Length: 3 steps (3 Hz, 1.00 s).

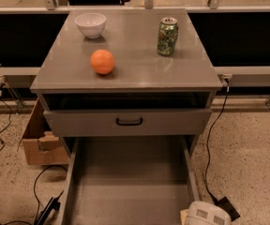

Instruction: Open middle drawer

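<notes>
The middle drawer (130, 182) is pulled far out toward the camera below a shut drawer front (129, 121) with a small black handle. Its shallow grey tray lies bare, and its own front and handle are cut off by the bottom edge. The gripper (205, 214) shows only as a white rounded housing at the bottom right, just beside the tray's right wall and touching nothing I can see.
On the cabinet top (135, 74) stand a white bowl (90, 24), an orange (102, 61) and a green can (167, 35). A cardboard box (43, 142) sits on the floor at the left. Cables run along the floor on both sides.
</notes>
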{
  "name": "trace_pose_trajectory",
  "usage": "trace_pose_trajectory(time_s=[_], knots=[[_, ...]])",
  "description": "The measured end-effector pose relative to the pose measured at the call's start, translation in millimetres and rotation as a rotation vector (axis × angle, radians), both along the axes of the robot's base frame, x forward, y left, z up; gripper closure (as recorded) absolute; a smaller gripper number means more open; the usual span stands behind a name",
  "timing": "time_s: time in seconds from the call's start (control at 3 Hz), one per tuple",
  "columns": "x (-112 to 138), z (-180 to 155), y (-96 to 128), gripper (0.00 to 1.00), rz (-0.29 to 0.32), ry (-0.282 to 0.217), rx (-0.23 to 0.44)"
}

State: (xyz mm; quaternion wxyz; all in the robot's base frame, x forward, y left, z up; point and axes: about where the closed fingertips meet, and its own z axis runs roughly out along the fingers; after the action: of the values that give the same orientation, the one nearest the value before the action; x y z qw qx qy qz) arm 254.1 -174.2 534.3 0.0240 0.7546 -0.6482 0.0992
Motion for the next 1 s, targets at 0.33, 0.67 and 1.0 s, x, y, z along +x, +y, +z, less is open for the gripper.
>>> trace_pose_trajectory(time_s=[0.33, 0.67, 1.0], knots=[[11.8, 81.2, 28.3, 0.0, 0.024, -0.063, -0.074], [21.4, 173.5, 41.2, 0.0, -0.035, -0.133, -0.093], [44.0, 255.9, -43.1, 0.0, -0.272, -0.161, -0.123]])
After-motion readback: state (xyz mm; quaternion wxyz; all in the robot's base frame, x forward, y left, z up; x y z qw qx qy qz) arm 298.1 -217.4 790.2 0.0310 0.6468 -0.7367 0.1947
